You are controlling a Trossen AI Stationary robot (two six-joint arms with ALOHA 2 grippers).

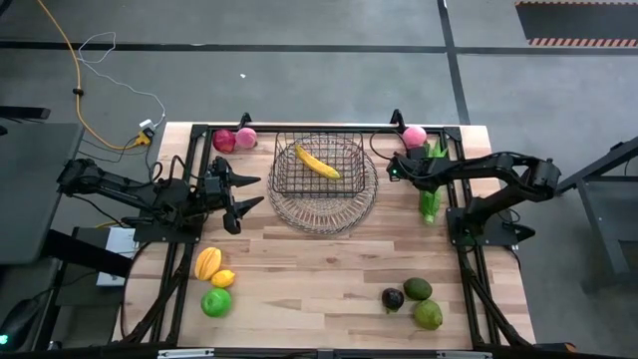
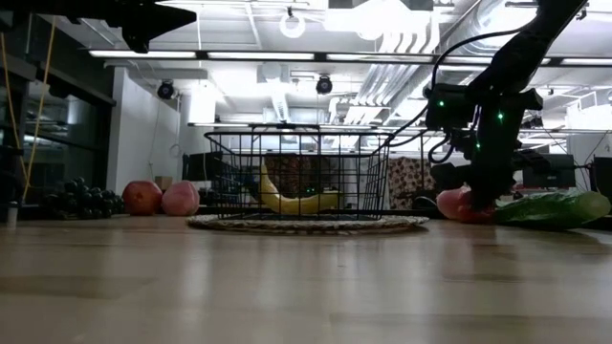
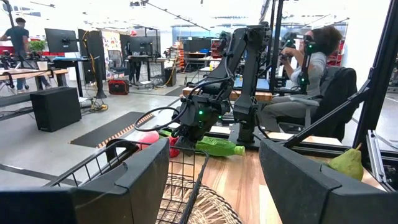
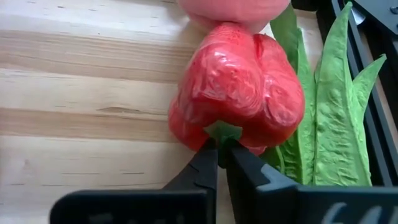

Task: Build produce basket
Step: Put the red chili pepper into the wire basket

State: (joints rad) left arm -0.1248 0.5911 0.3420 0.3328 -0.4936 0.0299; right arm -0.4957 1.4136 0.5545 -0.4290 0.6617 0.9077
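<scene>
I see the wire basket [image 1: 319,168] standing on a round woven wicker mat [image 1: 324,211] at the far middle of the table [image 1: 329,269]. Inside the basket lies only a banana [image 1: 317,162]. My right gripper [image 4: 219,144] is down at the far right, its jaws closed on the green stem of a red bell pepper [image 4: 239,87], which sits just beside the long green pods [image 4: 329,118] and touches a pink fruit [image 4: 233,11]. My left gripper [image 1: 242,199] waits left of the basket with jaws apart, holding nothing.

Red pepper [image 4: 239,87] under the right arm [image 1: 469,172] overhead; pink fruit [image 4: 233,11] cropped at the wrist picture's edge.
</scene>
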